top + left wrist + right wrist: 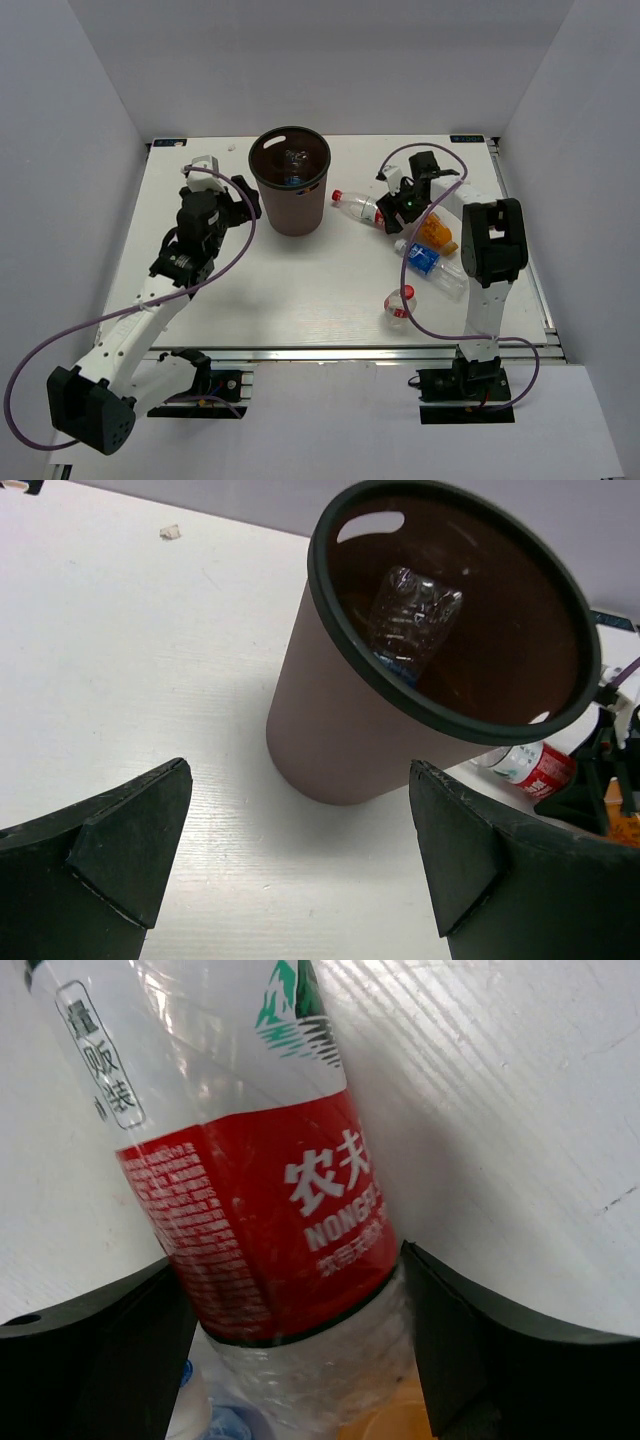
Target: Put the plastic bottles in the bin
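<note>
The right gripper (290, 1310) closes around a red-labelled bottle (260, 1210) near its base; the light, crushable, slick plastic likely suits that hold. The left gripper (300, 850) hangs open beside the bin (340, 740).

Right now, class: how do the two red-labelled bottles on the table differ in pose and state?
The far red-labelled bottle lies on its side; the near red-capped bottle seems to stand upright. The far one sits between the right gripper fingers; the near one stands alone, untouched. Both are clear plastic with red labels and remain outside the bin.

Overhead view and left wrist close-up, both onto bin (290, 180).
</note>
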